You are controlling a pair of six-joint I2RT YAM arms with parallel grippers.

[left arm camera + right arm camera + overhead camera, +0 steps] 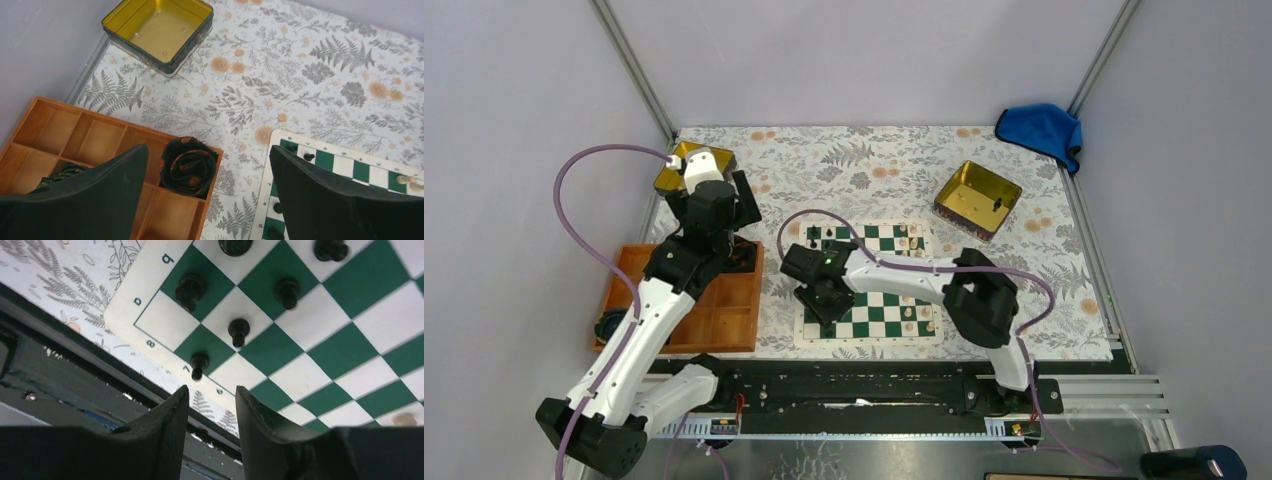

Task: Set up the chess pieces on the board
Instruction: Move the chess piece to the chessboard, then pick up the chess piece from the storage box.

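Note:
The board (876, 312) is a green and white check mat in the middle of the table. Several black chess pieces (238, 331) stand on its left squares, and a few show in the left wrist view (309, 156). Cream figures (912, 240) stand on its right side. My right gripper (210, 390) hangs over the board's near left corner (827, 318), open, with nothing between its fingers. The nearest black pawn (198, 363) stands just beyond its fingertips. My left gripper (207, 150) is wide open and empty, above the tray's far right corner (742, 215).
An orange compartmented tray (75, 140) lies left of the board, with a rolled dark cloth (189, 165) in one cell. One gold tin (160, 30) stands at the back left. Another gold tin (977, 198) at the back right holds a dark piece. A blue cloth (1041, 128) lies in the far right corner.

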